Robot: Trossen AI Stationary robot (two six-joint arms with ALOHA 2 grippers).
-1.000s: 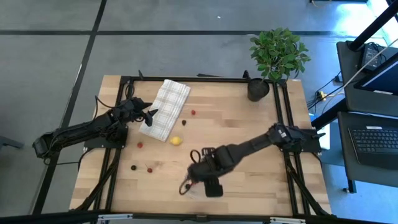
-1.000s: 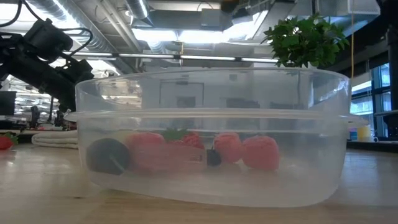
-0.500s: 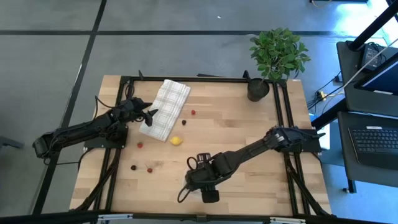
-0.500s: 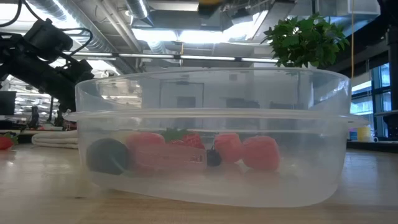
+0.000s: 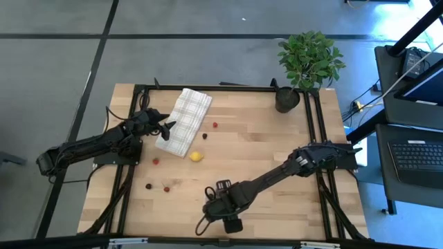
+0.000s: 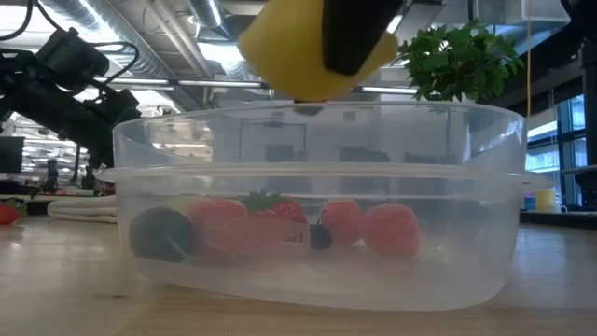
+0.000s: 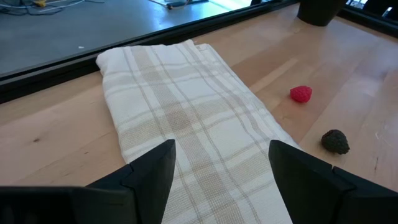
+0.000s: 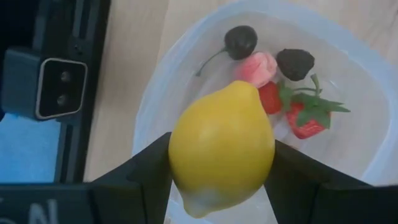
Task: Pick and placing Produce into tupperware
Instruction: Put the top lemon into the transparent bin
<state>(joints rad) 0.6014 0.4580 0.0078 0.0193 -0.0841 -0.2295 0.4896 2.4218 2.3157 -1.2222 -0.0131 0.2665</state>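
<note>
My right gripper is shut on a yellow lemon just above the clear round tupperware at the table's near edge. The tupperware holds strawberries, a pink raspberry, a blackberry and a dark cherry. My left gripper is open and empty over the checked cloth at the far left. A second lemon and several small berries lie on the table. My right gripper pinches the lemon's two opposite sides between its two fingers, coming from above and pointing down. The lemon is lifted clear, above the tupperware's open top.
A potted plant stands at the far right corner. A small black camera sits beside the tupperware at the near edge. A red raspberry and a blackberry lie on the wood right of the cloth.
My right gripper has carried the lemon toward the table's near edge and down. In the low view the lemon has come into sight above the tupperware.
</note>
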